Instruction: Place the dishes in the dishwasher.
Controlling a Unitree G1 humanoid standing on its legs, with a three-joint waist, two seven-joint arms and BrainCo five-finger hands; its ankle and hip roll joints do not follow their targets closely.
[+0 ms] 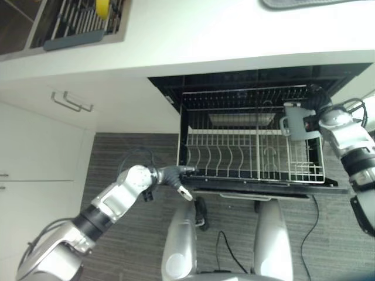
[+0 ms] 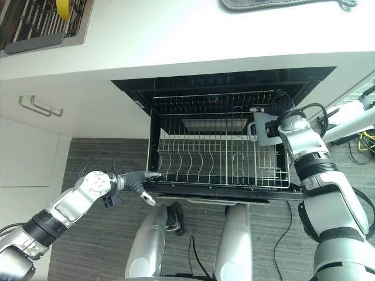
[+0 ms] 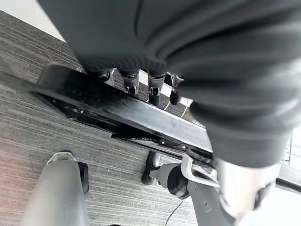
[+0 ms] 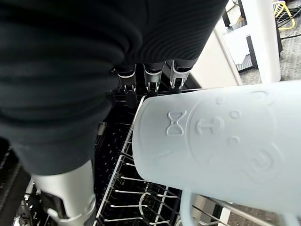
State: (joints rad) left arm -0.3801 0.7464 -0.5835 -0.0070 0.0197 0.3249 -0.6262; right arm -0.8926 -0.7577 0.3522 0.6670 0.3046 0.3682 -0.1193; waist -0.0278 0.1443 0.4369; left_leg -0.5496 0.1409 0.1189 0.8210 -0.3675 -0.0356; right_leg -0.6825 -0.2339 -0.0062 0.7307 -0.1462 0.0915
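A white counter (image 1: pixel 193 35) runs across the top of the scene. At its far left corner sits a sunken sink (image 1: pixel 23 26) holding a metal drying rack (image 1: pixel 82 20), with a yellow item (image 1: pixel 102 7), perhaps a sponge, on the rack's far edge. A grey mat (image 2: pixel 281 3) lies at the counter's far right edge. Below the counter's front edge on the left are white cabinet doors (image 1: pixel 41 140) with metal bar handles (image 1: pixel 71 102). Grey wood-grain flooring (image 1: pixel 126 170) spreads beneath. Beside the cabinet's right edge stands a white piece of equipment (image 2: pixel 351 120) with yellow cabling (image 2: pixel 366 140) near it.
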